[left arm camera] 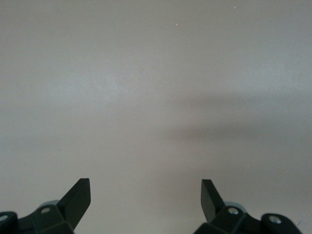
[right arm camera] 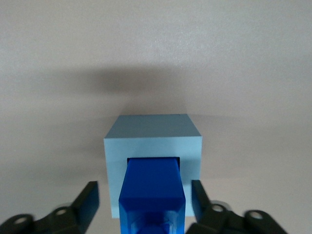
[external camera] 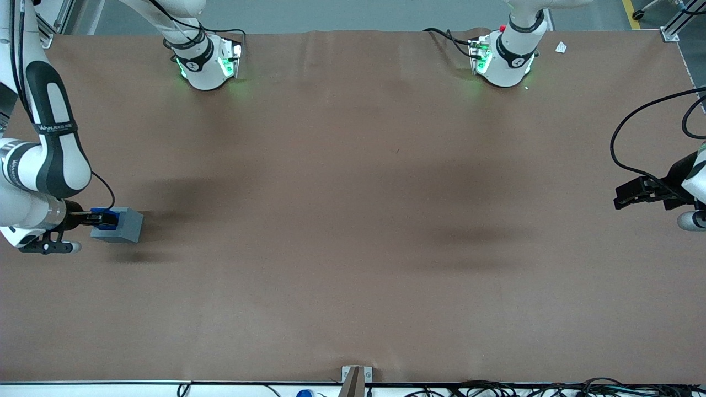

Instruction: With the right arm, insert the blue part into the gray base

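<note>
The gray base (external camera: pixel 120 225) rests on the brown table near the working arm's end. The blue part (external camera: pixel 104 214) sticks up out of it toward the right arm (external camera: pixel 52 149). In the right wrist view, the blue part (right arm camera: pixel 152 187) has one end seated in the square recess of the gray base (right arm camera: pixel 152 131). My gripper (right arm camera: pixel 145 187) straddles the blue part and is open, with a gap showing between each finger and the block. In the front view the gripper (external camera: pixel 101 219) points down, well above the table.
Two white arm bases (external camera: pixel 205 63) (external camera: pixel 504 58) with green lights stand at the table edge farthest from the front camera. A small white scrap (external camera: pixel 561 47) lies near the second one. A metal bracket (external camera: pixel 356 377) sits at the nearest edge.
</note>
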